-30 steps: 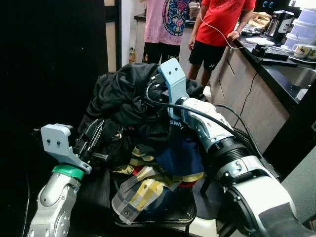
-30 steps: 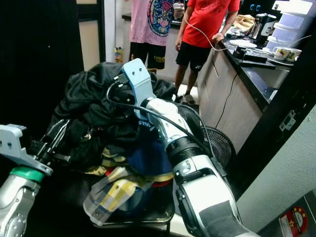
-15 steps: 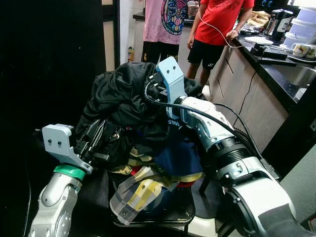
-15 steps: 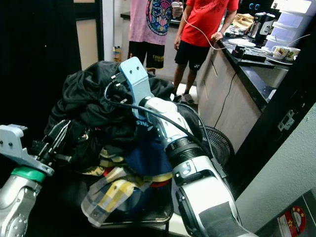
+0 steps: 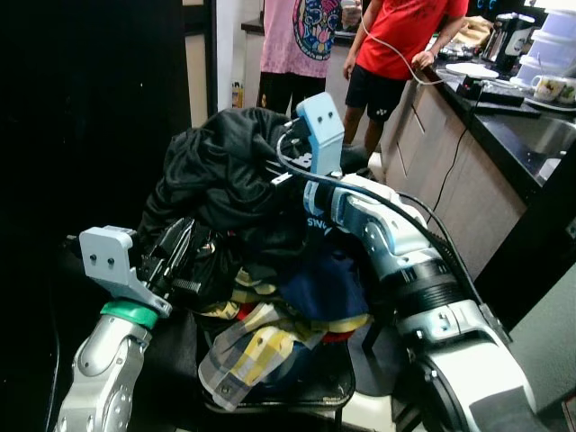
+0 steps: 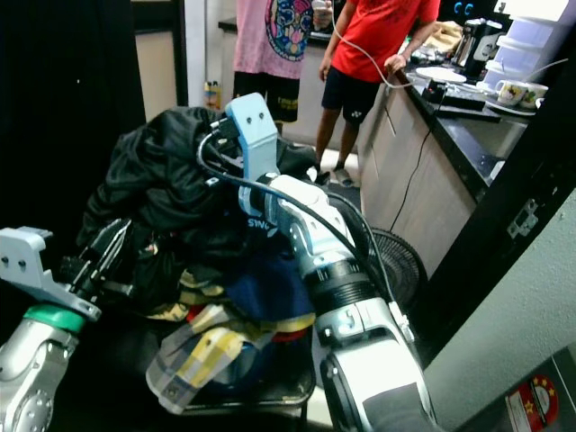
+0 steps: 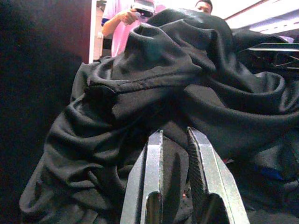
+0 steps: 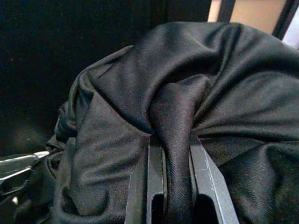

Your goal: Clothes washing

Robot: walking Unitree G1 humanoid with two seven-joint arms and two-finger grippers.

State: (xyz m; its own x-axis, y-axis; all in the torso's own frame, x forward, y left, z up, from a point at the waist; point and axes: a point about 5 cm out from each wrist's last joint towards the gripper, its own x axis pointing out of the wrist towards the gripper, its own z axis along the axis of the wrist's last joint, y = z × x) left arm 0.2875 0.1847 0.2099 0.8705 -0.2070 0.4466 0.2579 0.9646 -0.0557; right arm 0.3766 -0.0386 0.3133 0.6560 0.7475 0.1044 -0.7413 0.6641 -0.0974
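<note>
1. My right tool [image 8: 170,179] is clamped on a fold of the black garment [image 5: 220,175] at the top of the pile, centre of the head views; the wrist view shows the cloth pinched between both fingers [image 8: 155,186].
2. My left tool [image 7: 174,177] sits at the lower left of the head views, pressed into the pile's left flank. Its fingers [image 7: 152,182] stand slightly apart with black cloth between them, but I cannot tell whether they actually grip it.
3. The clothes pile [image 5: 270,297] lies on a dark chair seat in the lower centre: black garment on top, a navy piece [image 5: 324,279] beneath my right arm, and a yellow plaid cloth [image 5: 247,351] hanging over the seat's front edge.
4. Upper centre, two people stand: one in a pink shirt [image 5: 301,36], one in a red shirt [image 5: 405,36] and black shorts.
5. Upper right, a dark tabletop [image 5: 517,117] carries a kettle [image 5: 504,36], a mug [image 5: 549,88] and white containers [image 5: 553,36].
6. A fan [image 6: 396,261] stands on the floor right of the chair.
</note>
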